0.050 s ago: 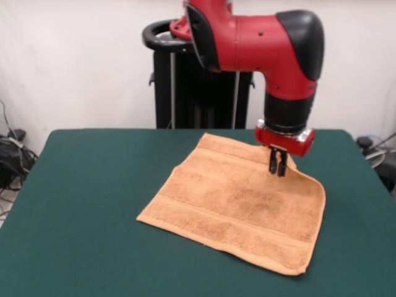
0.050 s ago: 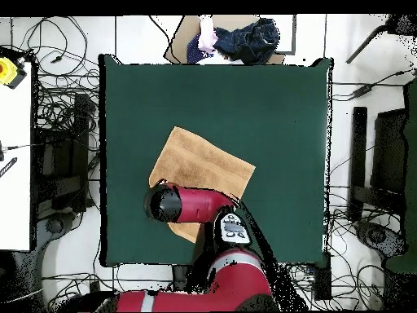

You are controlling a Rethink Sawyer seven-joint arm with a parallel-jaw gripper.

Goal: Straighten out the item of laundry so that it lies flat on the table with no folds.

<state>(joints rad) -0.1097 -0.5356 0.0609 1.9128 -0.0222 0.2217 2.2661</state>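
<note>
- No legible writing anywhere.
- Front view: gripper (image 1: 278,170), jaws nearly together, pinching the hand towel (image 1: 238,201) edge.
- Overhead view: arm (image 2: 195,205) hides the gripper; clothes (image 2: 208,34) beyond the table (image 2: 277,106).

Tool (image 1: 278,163) above tan towel (image 1: 238,201)

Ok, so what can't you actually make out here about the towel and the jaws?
- Overhead view: the arm covers the gripper and the towel's edge nearest the robot's base.
- Front view: the gripper hangs at the towel's far right edge; whether it touches or pinches the cloth cannot be told.
- Front view: whether the raised right edge hides a fold underneath cannot be told.
</note>
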